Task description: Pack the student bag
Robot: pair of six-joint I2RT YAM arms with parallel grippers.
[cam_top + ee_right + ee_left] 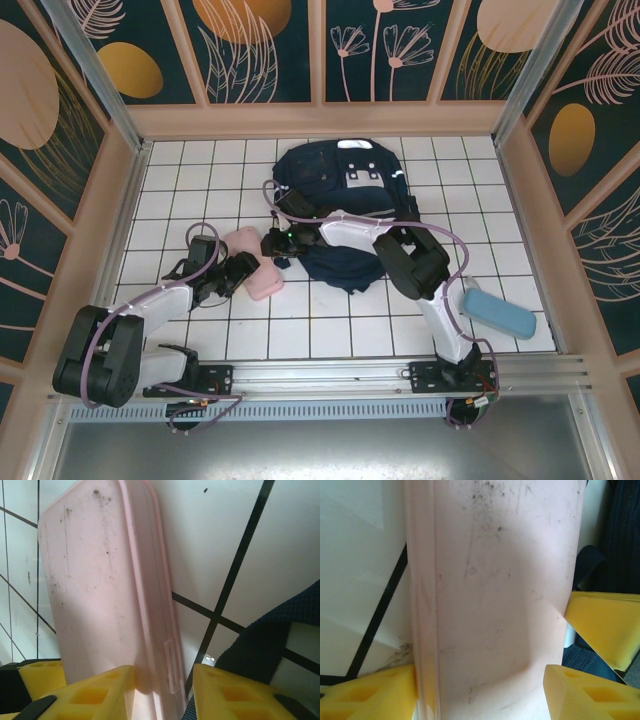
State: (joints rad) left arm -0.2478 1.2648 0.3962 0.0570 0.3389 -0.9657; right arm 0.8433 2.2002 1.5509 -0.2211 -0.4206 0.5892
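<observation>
Near edge first, bottom-left: left arm base (100, 360), then left gripper (240, 270) spread wide across pink case (262, 280) on white tiled table (330, 320), fingers (365, 700) against both long edges, can't tell if clamped. Just right of that, right gripper (272, 243) part-open at the case's far end, case rim between its fingers, can't tell if gripping. Student bag (320, 175) flat at table centre towards far wall, near part under right arm beside the case; light-blue case (498, 312) further right, well apart.
</observation>
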